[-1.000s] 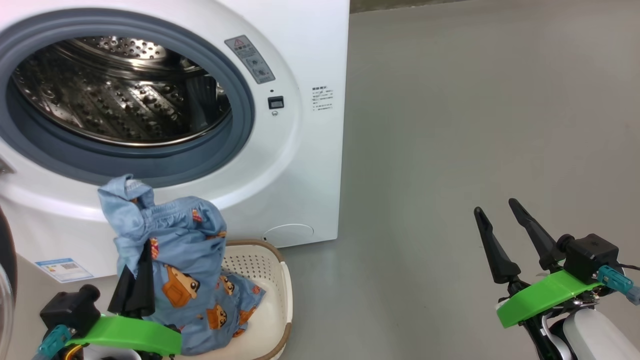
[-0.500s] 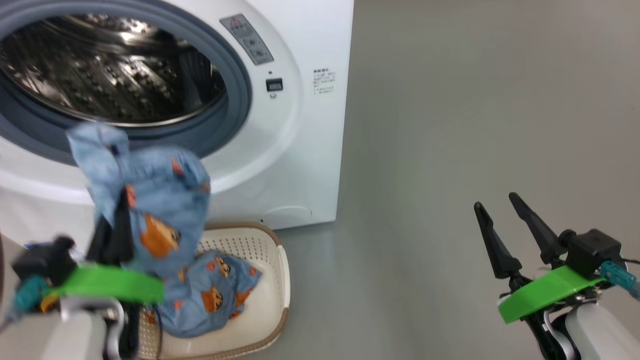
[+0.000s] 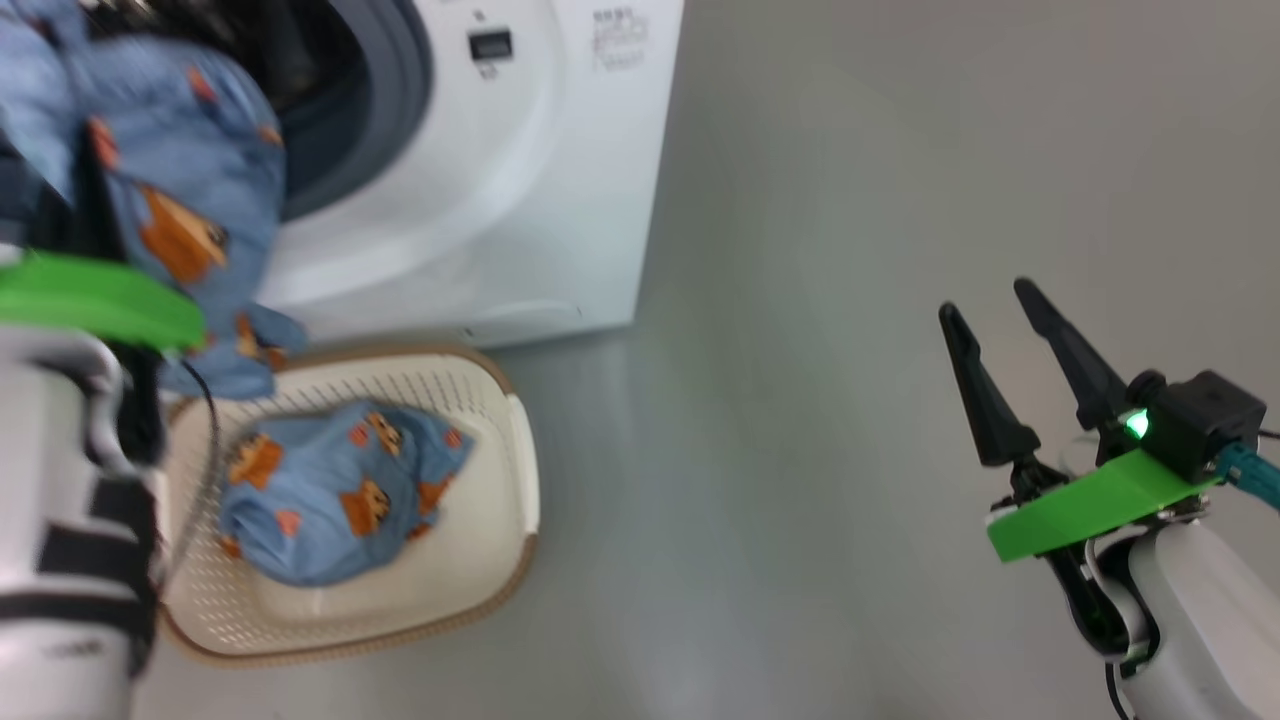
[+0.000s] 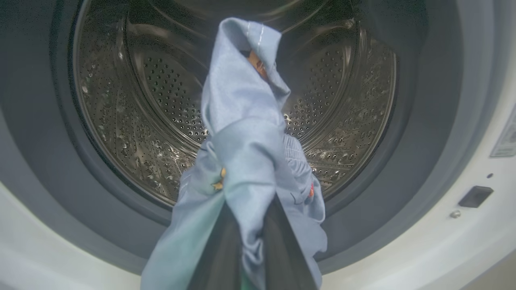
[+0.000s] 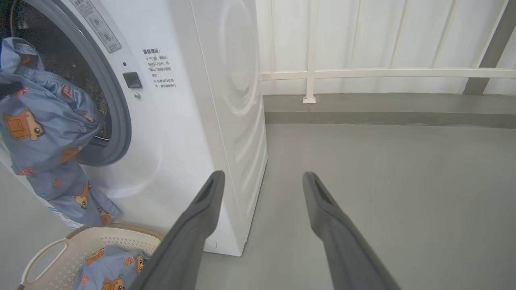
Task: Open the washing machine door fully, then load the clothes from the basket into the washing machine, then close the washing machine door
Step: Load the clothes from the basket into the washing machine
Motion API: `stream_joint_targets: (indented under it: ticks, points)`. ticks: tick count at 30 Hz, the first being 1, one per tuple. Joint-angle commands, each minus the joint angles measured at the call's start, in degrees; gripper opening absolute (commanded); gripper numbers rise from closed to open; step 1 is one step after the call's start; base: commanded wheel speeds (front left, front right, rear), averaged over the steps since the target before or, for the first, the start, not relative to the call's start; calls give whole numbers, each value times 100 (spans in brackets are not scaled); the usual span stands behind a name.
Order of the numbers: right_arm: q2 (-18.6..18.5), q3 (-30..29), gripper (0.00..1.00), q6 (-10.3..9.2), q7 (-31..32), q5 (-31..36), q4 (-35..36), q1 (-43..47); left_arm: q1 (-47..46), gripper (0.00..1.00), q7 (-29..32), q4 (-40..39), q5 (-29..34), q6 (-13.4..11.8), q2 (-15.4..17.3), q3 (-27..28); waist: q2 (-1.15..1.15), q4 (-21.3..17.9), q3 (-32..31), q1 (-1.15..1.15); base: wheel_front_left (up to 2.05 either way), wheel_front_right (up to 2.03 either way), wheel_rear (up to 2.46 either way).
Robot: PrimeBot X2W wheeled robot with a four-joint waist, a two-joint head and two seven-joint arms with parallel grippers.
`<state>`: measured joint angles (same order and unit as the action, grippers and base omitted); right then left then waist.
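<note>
Loading is in hand: one garment (image 4: 242, 133) is gripped by the left claw (image 4: 250, 203); release inside the drum (image 4: 161, 100) is needed; right claw (image 3: 988, 305) is spread open.

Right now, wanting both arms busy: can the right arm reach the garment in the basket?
Probably yes: the right gripper is open and empty, the garment lies uncovered in the basket, and bare floor lies between.

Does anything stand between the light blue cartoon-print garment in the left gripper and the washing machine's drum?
Nothing visible does. The left gripper, shut on the light blue cartoon-print garment, holds it before the open mouth of the steel perforated drum.
</note>
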<state>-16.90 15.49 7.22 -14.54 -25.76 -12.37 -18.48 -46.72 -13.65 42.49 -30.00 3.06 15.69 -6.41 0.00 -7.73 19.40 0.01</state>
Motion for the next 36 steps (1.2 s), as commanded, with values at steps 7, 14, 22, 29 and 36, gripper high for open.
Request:
stream_joint_targets:
  ticks: [7,14,22,29,36]
  points:
    - [19,11,100,26,-46,34,324,-298,-1492,0,-98,919,196,111,539,134,0,-603,1439,-1,0,0,0]
    - [177,3,100,26,-46,82,446,-413,-2444,0,-123,1419,418,141,898,60,0,-861,1960,-1,0,0,0]
    - [384,-7,100,26,-46,115,491,-491,-3335,0,-133,1094,653,85,1398,230,0,-1122,2266,-1,0,0,0]
    - [503,-25,100,26,-46,159,457,-506,-3390,100,-9,1475,763,4,1393,285,0,-1160,2216,-1,0,0,0]
    - [564,-11,100,26,-46,159,426,-550,-3276,100,162,2120,761,77,1297,141,0,-1050,1988,-1,0,0,0]
